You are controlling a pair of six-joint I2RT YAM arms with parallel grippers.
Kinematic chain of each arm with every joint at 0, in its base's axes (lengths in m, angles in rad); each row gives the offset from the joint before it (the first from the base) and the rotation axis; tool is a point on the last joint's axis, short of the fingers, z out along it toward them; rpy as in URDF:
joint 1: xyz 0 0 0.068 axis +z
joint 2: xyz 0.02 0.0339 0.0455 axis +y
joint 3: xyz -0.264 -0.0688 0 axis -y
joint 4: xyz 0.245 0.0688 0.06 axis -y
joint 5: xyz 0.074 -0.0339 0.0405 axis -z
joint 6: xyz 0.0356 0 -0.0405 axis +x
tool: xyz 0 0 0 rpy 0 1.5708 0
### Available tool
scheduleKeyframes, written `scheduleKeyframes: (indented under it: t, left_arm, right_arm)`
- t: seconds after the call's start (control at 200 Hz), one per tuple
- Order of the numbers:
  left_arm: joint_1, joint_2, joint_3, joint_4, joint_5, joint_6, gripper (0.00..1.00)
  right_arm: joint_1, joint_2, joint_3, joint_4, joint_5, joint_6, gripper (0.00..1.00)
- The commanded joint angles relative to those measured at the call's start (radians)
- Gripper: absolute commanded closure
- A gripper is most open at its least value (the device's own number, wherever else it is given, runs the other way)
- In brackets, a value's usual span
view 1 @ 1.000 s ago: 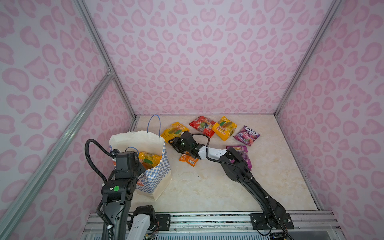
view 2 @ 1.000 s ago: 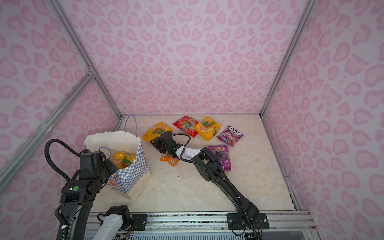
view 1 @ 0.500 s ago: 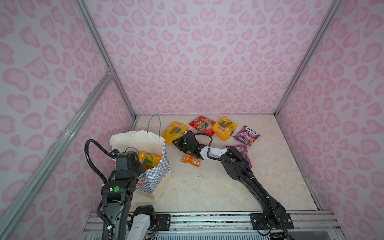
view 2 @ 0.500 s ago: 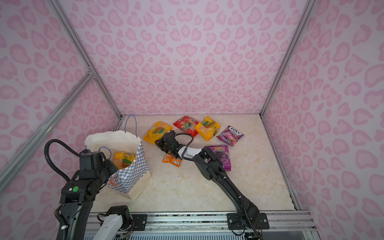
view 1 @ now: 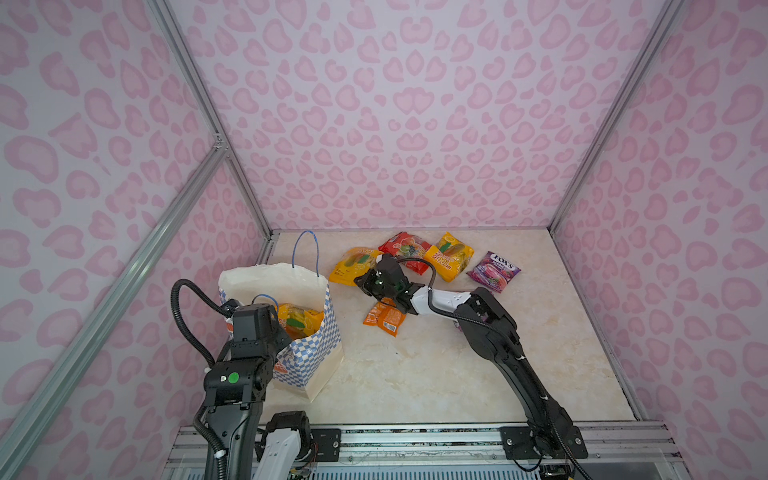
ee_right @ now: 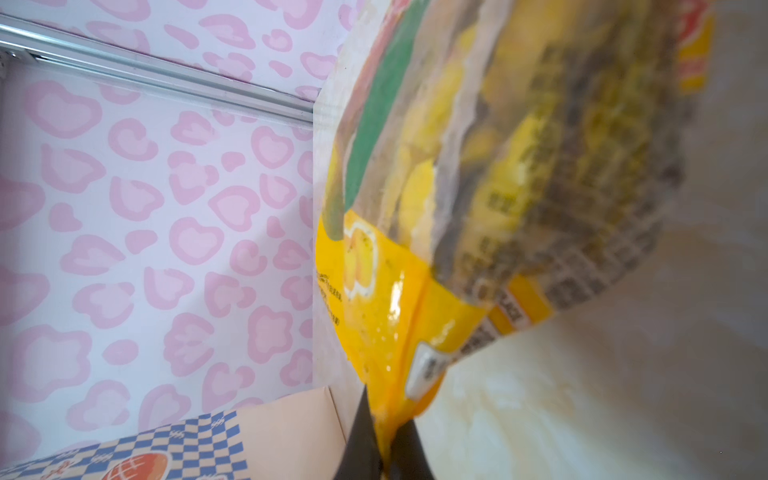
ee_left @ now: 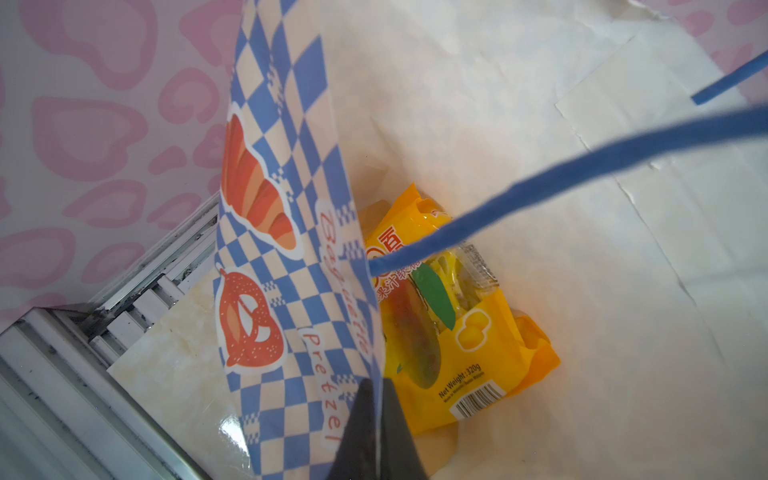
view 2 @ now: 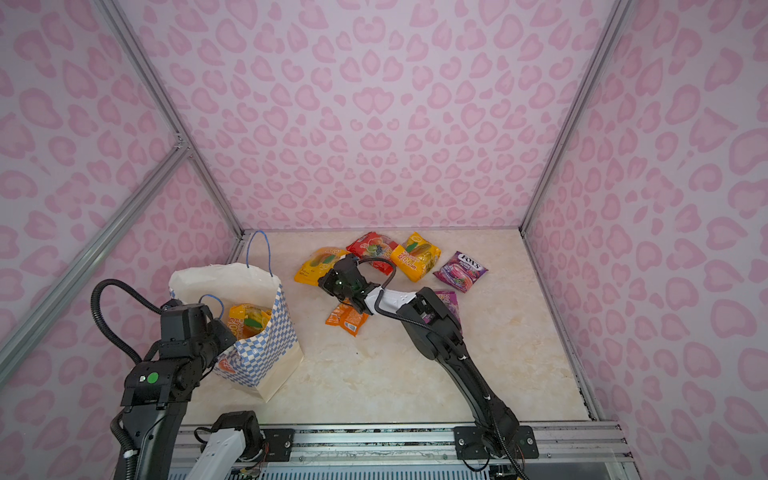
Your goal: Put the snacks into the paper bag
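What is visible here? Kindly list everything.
white paper carrier bag: 1, white, left
yellow plastic packet: 1, yellow, inside bag
second yellow packet: 1, yellow, in right gripper
red packet: 1, red, back
third yellow packet: 1, yellow, beside red
purple FOX'S packet: 1, purple, far right
second purple packet: 1, purple, under right arm
small orange packet: 1, orange, middle
marble table: 1, cream, underneath
left gripper: 1, black, shut on bag
right gripper: 1, black, shut

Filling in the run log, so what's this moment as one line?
left gripper: shut on paper bag rim | right gripper: shut on yellow packet edge | bagged packet: inside paper bag
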Motion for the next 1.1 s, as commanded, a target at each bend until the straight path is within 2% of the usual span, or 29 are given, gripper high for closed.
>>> scheduleKeyframes:
  t: [0.0, 0.215, 0.36, 0.495, 0.595, 0.845, 0.87, 0.9, 0.945, 1.04, 1.095]
  left_arm:
    - [0.002, -0.002, -0.003, 0.015, -0.007, 0.01, 0.96]
    - [0.002, 0.006, -0.012, 0.026, 0.005, 0.008, 0.96]
    - [0.001, 0.01, -0.014, 0.034, 0.011, 0.005, 0.96]
    - [0.001, 0.009, -0.009, 0.039, 0.016, 0.021, 0.96]
    - [0.002, 0.009, -0.011, 0.046, 0.02, 0.032, 0.96]
    - [0.001, 0.01, -0.011, 0.054, 0.027, 0.037, 0.97]
    - [0.001, 0.009, -0.012, 0.055, 0.029, 0.038, 0.97]
    - [0.001, 0.009, -0.012, 0.057, 0.031, 0.04, 0.97]
    - [0.001, 0.007, -0.014, 0.06, 0.035, 0.042, 0.97]
    - [0.002, 0.006, -0.012, 0.065, 0.047, 0.045, 0.97]
    - [0.002, 0.004, -0.011, 0.066, 0.061, 0.047, 0.97]
  right_arm:
    - [0.02, -0.052, -0.09, 0.064, -0.03, -0.013, 1.0]
    - [0.069, -0.15, -0.28, 0.06, -0.087, -0.03, 1.0]
    - [0.064, -0.205, -0.395, 0.008, -0.073, -0.083, 1.0]
    - [0.002, -0.296, -0.547, 0.021, -0.058, -0.105, 1.0]
    - [-0.053, -0.386, -0.637, -0.035, -0.016, -0.159, 1.0]
    - [-0.224, -0.582, -0.835, -0.118, -0.008, -0.254, 1.0]
    - [-0.229, -0.599, -0.83, -0.142, -0.007, -0.282, 0.95]
    - [-0.228, -0.616, -0.817, -0.184, 0.003, -0.323, 0.78]
    - [-0.216, -0.645, -0.779, -0.25, 0.019, -0.389, 0.59]
    - [-0.154, -0.697, -0.647, -0.398, 0.078, -0.533, 0.35]
    - [-0.112, -0.717, -0.561, -0.47, 0.108, -0.604, 0.25]
